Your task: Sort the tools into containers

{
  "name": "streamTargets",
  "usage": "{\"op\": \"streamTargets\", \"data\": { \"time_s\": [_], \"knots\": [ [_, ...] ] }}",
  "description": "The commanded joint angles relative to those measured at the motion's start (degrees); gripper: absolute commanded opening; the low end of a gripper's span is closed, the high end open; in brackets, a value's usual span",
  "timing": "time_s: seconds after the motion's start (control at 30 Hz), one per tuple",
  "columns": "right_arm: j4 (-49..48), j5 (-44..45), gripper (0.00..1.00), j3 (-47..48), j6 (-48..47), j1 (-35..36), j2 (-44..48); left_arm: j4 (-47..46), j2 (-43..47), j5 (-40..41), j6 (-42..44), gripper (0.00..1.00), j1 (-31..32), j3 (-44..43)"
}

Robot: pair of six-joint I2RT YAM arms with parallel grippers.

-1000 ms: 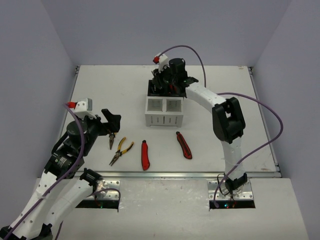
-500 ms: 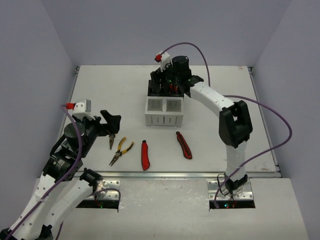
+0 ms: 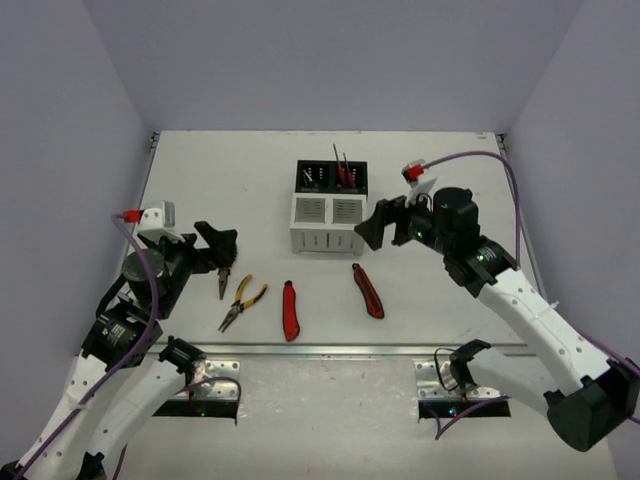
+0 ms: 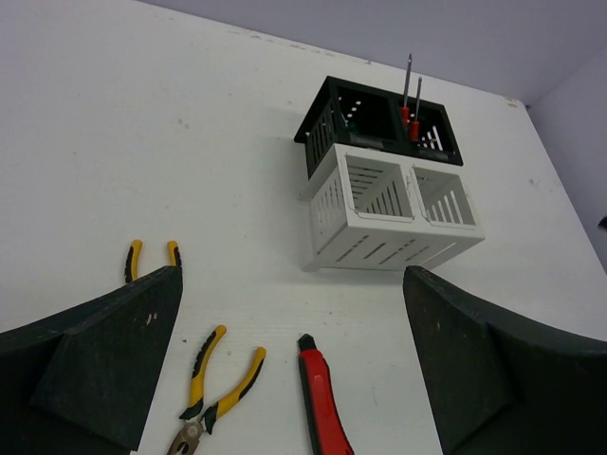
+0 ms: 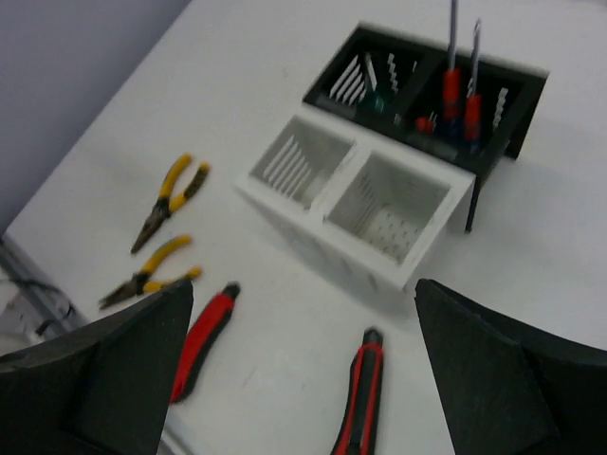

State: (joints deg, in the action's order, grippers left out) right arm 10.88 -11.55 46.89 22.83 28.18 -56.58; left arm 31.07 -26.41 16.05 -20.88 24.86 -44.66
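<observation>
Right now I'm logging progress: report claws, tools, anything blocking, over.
Left claw open, empty. Right claw open, empty. Red screwdrivers standing in black box; white box empty; pliers, knives on table. Nothing blocking.

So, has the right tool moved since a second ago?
Yes. The right tool has pulled back from over the black box toward the near right, and hangs open beside the right end of the white box.

Bright even light, soft shadows, right wrist view slightly blurred
</observation>
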Motion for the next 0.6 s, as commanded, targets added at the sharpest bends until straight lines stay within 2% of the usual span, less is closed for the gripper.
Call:
{"op": "streamTargets", "data": {
  "time_s": [0.0,0.07,0.13,0.2,0.47,0.57],
  "knots": [
    [6.4,-2.6,0.99,-10.7,8.0,0.8,3.8,-2.3,-0.1,0.5,0.1,1.00,0.7,-0.5],
    [10.8,3.2,0.99,-10.6,7.4,1.1,2.4,-2.3,-0.1,0.6,0.1,1.00,0.7,-0.4],
    [13.7,5.7,0.98,-9.4,6.6,1.3,-2.9,-2.3,-0.4,0.6,0.1,1.00,0.7,-0.4],
    [15.2,8.5,0.94,-8.4,6.4,2.0,-6.7,-2.4,-1.2,0.4,0.1,1.00,0.8,-0.3],
    [10.9,14.8,0.86,-4.1,5.6,7.5,-21.0,-2.2,-3.9,-0.1,0.2,1.00,0.7,-0.4],
    [8.7,16.9,0.76,-2.3,6.0,8.7,-25.5,-2.3,-4.4,-0.3,0.2,1.00,0.7,-0.4]
  ]
}}
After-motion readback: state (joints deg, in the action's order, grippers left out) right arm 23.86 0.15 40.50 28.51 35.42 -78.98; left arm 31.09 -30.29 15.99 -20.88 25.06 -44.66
